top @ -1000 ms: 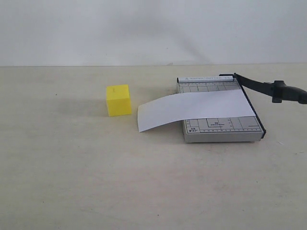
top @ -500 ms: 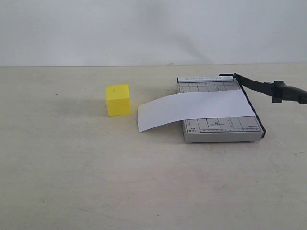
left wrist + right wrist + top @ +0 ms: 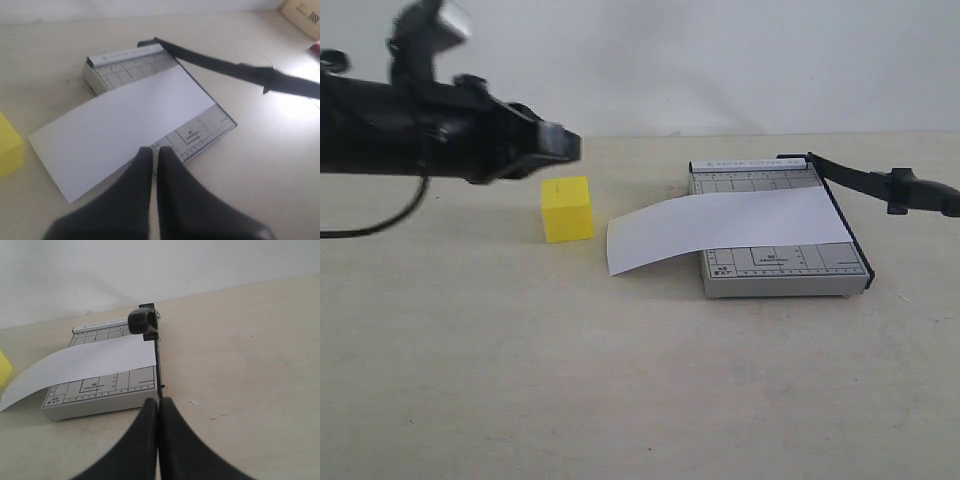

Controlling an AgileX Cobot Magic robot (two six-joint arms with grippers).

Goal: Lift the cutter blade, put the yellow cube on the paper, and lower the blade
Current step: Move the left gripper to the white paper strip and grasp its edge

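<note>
Well, the left gripper (image 3: 154,151) and right gripper (image 3: 158,402) sat closed, empty; the cube (image 3: 567,208), nine o'clock of the paper (image 3: 720,228), looked light, rigid, best pinched across opposite flat faces.

My left pincer (image 3: 151,154) and right pincer (image 3: 158,404) are matte black. Ahead of the left one, the plain white paper strip (image 3: 125,125) crosses a pale grey cutter board (image 3: 200,132) printed with fine black ruler grids. Beyond it, the long lever blade (image 3: 215,63) is black. The small solid cube (image 3: 7,145) is bright yellow, and the tabletop (image 3: 270,165) is beige.
</note>
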